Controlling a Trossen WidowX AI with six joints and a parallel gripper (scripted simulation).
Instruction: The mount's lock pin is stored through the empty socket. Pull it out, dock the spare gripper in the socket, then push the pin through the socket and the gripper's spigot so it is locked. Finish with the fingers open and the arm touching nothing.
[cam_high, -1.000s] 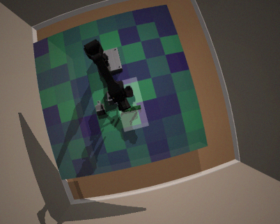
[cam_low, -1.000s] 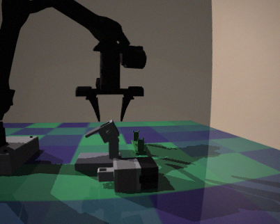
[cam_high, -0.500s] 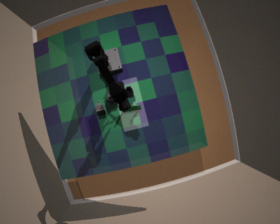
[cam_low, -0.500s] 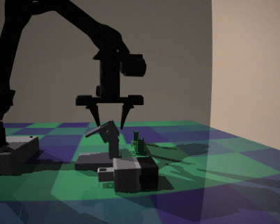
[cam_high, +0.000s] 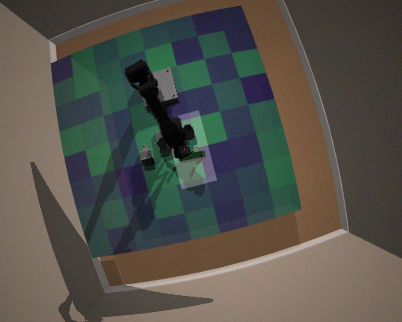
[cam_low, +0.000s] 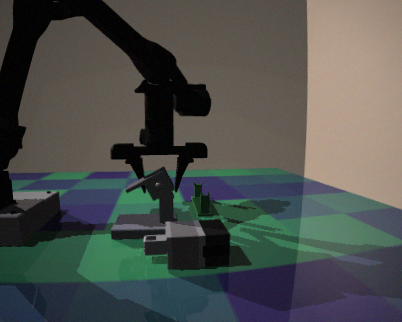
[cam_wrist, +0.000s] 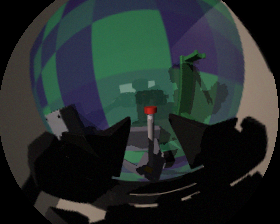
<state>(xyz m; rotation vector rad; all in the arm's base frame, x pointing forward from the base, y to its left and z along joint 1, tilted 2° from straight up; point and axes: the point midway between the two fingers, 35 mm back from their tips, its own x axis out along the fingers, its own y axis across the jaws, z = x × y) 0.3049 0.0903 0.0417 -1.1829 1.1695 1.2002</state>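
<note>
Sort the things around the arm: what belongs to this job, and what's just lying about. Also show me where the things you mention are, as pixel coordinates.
Job:
- grey mount (cam_low: 166, 206) (cam_wrist: 156, 167)
- red-headed lock pin (cam_wrist: 151, 128)
- spare gripper (cam_high: 146, 155) (cam_low: 192, 245), grey and black

Apparently just lying about:
- green forked piece (cam_high: 192, 155) (cam_low: 204, 208) (cam_wrist: 186, 90); the task doesn't name it, though it might be a pin holder

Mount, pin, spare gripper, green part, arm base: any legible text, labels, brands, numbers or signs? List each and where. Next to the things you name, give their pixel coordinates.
No readable text on any of them.
Mount (cam_low: 137, 223), red-tipped pin (cam_wrist: 150, 110), spare gripper (cam_low: 187, 245) (cam_high: 146, 155): no lettering visible.
Green part (cam_low: 204, 206) (cam_wrist: 186, 90), arm base (cam_low: 35, 207) (cam_high: 169, 86): none visible; the dark spots on the base are too small to identify.
</note>
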